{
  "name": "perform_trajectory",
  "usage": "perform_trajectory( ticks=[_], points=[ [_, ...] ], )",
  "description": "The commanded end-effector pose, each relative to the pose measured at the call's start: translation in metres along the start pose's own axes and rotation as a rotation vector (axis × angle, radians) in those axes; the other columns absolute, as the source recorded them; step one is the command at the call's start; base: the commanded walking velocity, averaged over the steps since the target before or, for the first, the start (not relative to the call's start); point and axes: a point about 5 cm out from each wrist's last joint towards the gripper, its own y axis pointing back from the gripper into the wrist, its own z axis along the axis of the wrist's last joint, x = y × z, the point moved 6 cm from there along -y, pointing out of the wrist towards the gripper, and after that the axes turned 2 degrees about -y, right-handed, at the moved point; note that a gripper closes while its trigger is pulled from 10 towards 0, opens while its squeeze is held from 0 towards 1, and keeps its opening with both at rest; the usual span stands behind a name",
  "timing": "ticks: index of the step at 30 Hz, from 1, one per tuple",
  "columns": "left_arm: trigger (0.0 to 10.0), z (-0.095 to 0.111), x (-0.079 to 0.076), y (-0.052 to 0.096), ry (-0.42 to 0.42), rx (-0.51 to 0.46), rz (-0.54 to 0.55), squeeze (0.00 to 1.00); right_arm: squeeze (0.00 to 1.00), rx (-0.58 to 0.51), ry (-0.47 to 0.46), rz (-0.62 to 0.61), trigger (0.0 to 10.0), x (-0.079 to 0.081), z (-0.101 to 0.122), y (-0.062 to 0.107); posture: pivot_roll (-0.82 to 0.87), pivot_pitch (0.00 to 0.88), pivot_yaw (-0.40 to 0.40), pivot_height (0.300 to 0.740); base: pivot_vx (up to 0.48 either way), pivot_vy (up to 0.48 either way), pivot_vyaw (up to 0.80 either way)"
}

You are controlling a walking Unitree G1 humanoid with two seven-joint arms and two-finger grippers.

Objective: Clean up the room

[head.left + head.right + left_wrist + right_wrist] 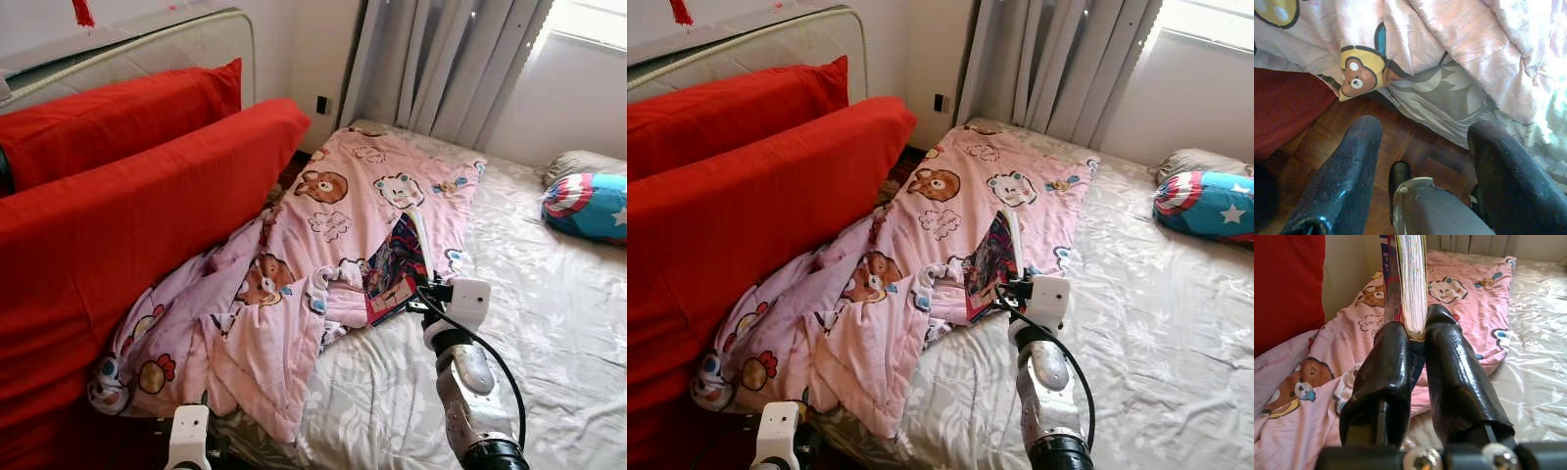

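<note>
right gripper (1415, 362): clamping the book (397, 264) by its page edge, lifting it off the pink blanket (323, 215) mid-bed, probably to tidy it away
left gripper (1425, 161): fingers spread, idling over the floor (1352, 137) by the bed's (549, 323) near edge

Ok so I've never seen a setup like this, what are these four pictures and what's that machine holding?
It is a walking robot with two arms. Two pictures come from cameras in its head, looking down at a bed; two come from cameras on its wrists, looking along the black fingers. On the bed lie a pink blanket printed with bears and a star pillow. Red cushions stand beside it. The right gripper is shut on a book, held on edge over the blanket. The left gripper is open and low, over the wooden floor at the bed's edge.
</note>
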Motion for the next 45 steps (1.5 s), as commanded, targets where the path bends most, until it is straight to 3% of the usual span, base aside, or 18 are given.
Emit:
perform_trajectory(
  ticks=[1, 45],
  points=[
    [10.0, -0.0108, -0.0045, 0.0022, 0.005, 0.033, -0.005, 0.0, 0.0, -0.045, 0.001, -0.001, 10.0, -0.0015, 0.0149, -0.006, 0.04, 0.006, -0.165, 0.74, 0.0, 0.0, 0.0],
    [10.0, -0.0182, -0.0046, 0.0042, -0.02, 0.055, -0.016, 0.0, 0.0, -0.029, -0.028, -0.028, 10.0, -0.0032, 0.0064, -0.0033, 0.03, 0.0, -0.142, 0.74, 0.0, 0.0, 0.0]
  ],
)
